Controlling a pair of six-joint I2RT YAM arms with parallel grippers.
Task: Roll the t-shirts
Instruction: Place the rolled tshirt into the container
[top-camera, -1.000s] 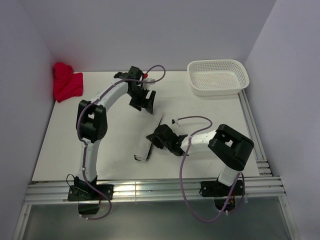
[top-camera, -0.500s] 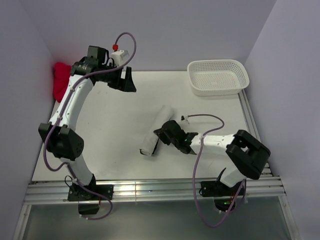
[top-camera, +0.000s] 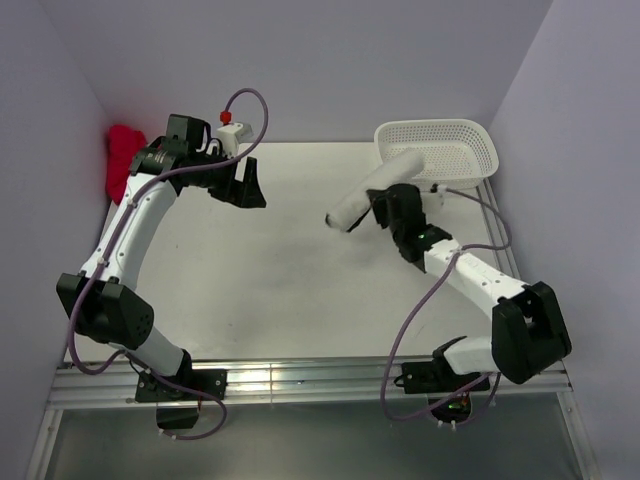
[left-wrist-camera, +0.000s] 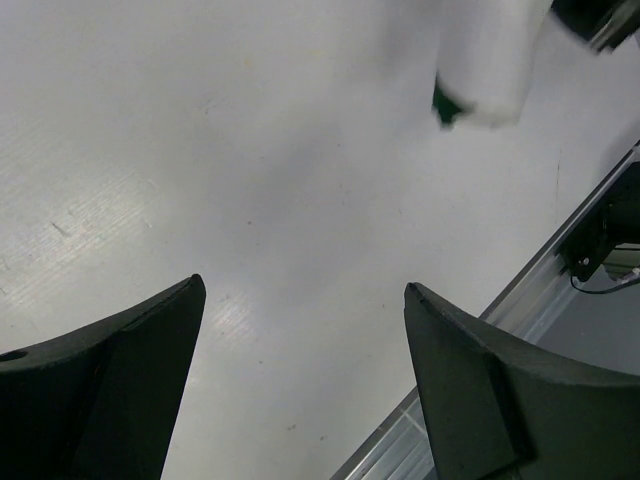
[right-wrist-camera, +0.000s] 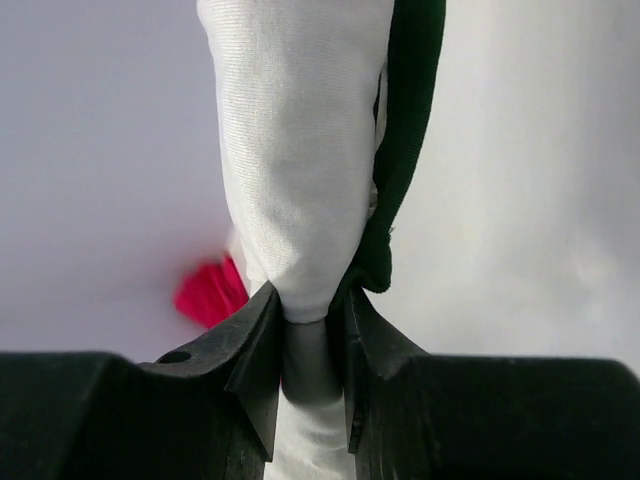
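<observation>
basket (top-camera: 450, 180): back right | rolled t-shirt (top-camera: 355, 205): just left of basket | cloth heap (top-camera: 118, 152): back-left corner

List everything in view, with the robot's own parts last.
Off-white rolled cloth t-shirt: one, off-white, held up beside the basket.
Dark green cloth: one strip, dark green, running along the roll's side.
Red crumpled cloth: one, red, far left corner.
White perforated plastic basket: one, white, far right corner.
White table: one, white, beneath everything.
Left gripper: one, black, open, holding nothing, near the red cloth.
Right gripper: one, black, clamped on the roll's middle.
</observation>
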